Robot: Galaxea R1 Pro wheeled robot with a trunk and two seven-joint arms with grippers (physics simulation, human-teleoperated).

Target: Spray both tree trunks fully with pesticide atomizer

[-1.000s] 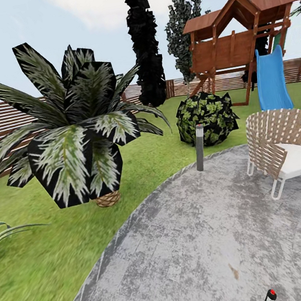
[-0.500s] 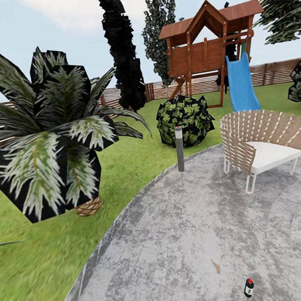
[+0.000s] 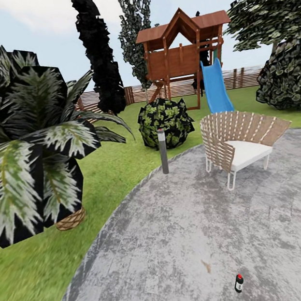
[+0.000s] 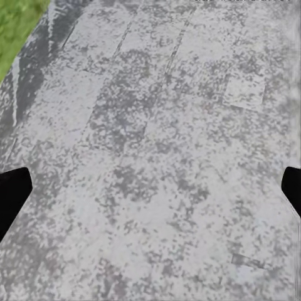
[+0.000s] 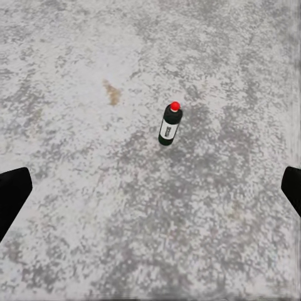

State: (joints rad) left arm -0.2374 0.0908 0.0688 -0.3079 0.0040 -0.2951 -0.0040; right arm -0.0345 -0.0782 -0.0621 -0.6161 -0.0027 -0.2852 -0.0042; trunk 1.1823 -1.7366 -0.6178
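Note:
The pesticide atomizer (image 3: 238, 283), a small dark bottle with a red cap and a white label, stands upright on the grey stone paving (image 3: 195, 241) near the bottom of the head view. In the right wrist view the atomizer (image 5: 170, 124) stands some way ahead of my right gripper (image 5: 150, 194), whose black fingertips (image 5: 12, 191) sit wide apart, open and empty. My left gripper (image 4: 150, 194) is open too, over bare paving. A blocky green tree canopy (image 3: 263, 4) rises at the far right; its trunk is hidden behind a dark bush (image 3: 287, 76).
A big palm-like plant with a short, scaly trunk stands on the lawn at left. A slim grey bollard light (image 3: 163, 151), a round bush (image 3: 165, 121), a woven chair (image 3: 240, 143), a wooden play tower with a blue slide (image 3: 215, 85) and the slat fence (image 3: 236, 77) lie ahead.
The camera has swung to the right, so the whole scene has slid left. The atomizer has come further up into the head view, and the right-hand tree and bush have come in.

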